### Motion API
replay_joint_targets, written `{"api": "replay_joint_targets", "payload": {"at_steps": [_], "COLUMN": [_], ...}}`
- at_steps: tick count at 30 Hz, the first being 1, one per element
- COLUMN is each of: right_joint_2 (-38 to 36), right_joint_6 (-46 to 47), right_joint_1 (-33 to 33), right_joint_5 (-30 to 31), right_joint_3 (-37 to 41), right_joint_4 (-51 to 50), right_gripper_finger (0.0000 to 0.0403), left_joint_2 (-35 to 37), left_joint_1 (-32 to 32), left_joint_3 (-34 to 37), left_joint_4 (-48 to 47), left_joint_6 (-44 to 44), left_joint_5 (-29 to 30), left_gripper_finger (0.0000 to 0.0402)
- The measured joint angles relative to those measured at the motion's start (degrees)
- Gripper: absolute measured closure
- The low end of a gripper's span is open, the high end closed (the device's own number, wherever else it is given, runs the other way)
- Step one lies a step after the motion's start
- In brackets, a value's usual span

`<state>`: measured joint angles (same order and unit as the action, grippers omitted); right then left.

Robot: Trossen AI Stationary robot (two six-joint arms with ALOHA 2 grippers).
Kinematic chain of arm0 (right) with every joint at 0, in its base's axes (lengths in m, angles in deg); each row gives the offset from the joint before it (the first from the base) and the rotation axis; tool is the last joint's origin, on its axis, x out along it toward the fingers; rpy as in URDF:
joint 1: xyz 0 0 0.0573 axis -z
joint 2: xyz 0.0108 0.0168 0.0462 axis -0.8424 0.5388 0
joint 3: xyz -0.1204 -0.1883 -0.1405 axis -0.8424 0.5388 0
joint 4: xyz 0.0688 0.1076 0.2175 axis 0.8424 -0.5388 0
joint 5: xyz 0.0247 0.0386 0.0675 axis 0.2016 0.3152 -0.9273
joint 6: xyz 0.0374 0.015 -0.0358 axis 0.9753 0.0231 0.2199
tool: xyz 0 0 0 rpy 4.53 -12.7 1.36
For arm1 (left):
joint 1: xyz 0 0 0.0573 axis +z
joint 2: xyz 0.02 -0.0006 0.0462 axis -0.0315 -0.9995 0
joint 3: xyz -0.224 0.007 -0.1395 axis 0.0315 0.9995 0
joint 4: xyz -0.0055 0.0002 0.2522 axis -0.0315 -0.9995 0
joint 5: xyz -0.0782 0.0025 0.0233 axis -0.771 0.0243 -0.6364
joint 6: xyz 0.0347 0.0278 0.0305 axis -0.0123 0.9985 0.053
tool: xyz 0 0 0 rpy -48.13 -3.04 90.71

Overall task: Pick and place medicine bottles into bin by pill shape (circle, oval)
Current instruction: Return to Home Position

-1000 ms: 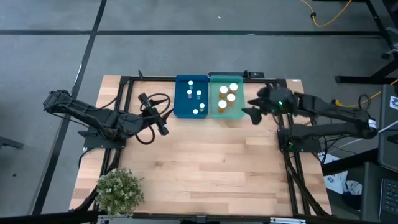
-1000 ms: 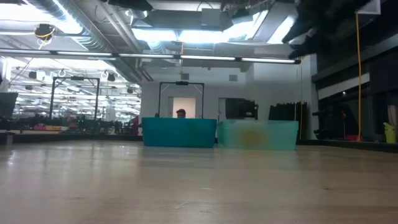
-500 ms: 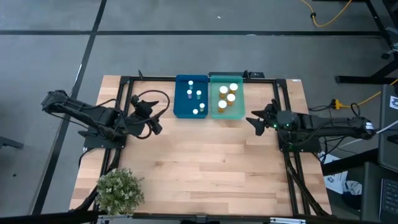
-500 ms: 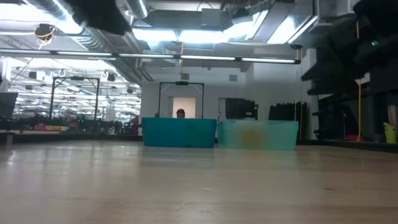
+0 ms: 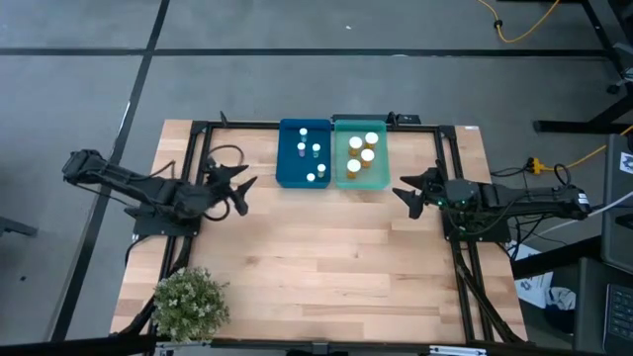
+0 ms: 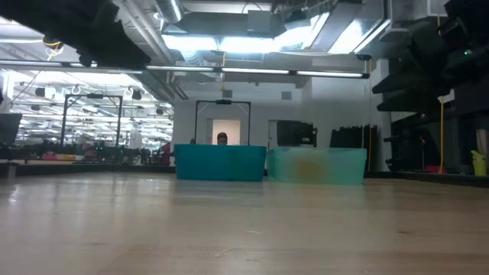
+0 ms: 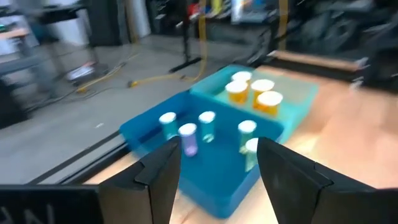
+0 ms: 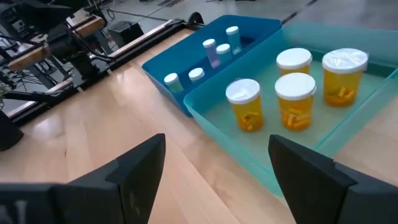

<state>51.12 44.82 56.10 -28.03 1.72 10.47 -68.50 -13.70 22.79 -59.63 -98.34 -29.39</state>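
Grey floor (image 5: 79,89) crossed by dark lines surrounds the wooden table (image 5: 316,257); bright ceiling lights (image 6: 221,42) glow beyond.

Both my arms are matte black, slim jointed tubes. The left arm (image 5: 138,188) has a black cable (image 5: 229,149) looping just behind the left gripper (image 5: 238,194). The right arm (image 5: 514,201) has a tiny green light (image 5: 439,202) behind the right gripper (image 5: 404,192). The fingers (image 8: 134,171) are chunky dark wedges.

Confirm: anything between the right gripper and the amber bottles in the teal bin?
Nothing loose shows. Between the open right gripper and the four amber, white-capped medicine bottles lie only bare wooden table and the near wall of the translucent teal plastic bin.
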Motion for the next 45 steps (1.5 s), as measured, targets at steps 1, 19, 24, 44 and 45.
{"api": "replay_joint_targets", "payload": {"at_steps": [1,19,24,44,45], "right_joint_2": [0.00,-0.28,-3.69,-18.92,-18.91], "right_joint_6": [-0.02,-3.39,-4.43,-3.29,-4.00], "right_joint_1": [0.02,0.06,0.06,-1.27,-1.27], "right_joint_5": [0.00,10.51,10.66,17.91,17.95], "right_joint_3": [0.00,4.90,2.16,1.99,2.08], "right_joint_4": [-0.02,2.90,-2.77,-19.25,-18.55], "right_gripper_finger": [0.0116,0.0116,0.0116,0.0116,0.0116], "left_joint_2": [1.76,14.65,14.65,14.61,14.61], "left_joint_1": [0.67,11.49,11.54,11.49,11.49], "left_joint_3": [1.54,15.70,15.70,15.70,15.70], "left_joint_4": [2.73,12.23,12.12,11.68,11.63], "left_joint_6": [2.18,4.97,5.13,6.53,6.55], "left_joint_5": [-2.11,-14.65,-14.63,-14.35,-14.35], "left_gripper_finger": [0.0200,0.0200,0.0200,0.0200,0.0200]}}
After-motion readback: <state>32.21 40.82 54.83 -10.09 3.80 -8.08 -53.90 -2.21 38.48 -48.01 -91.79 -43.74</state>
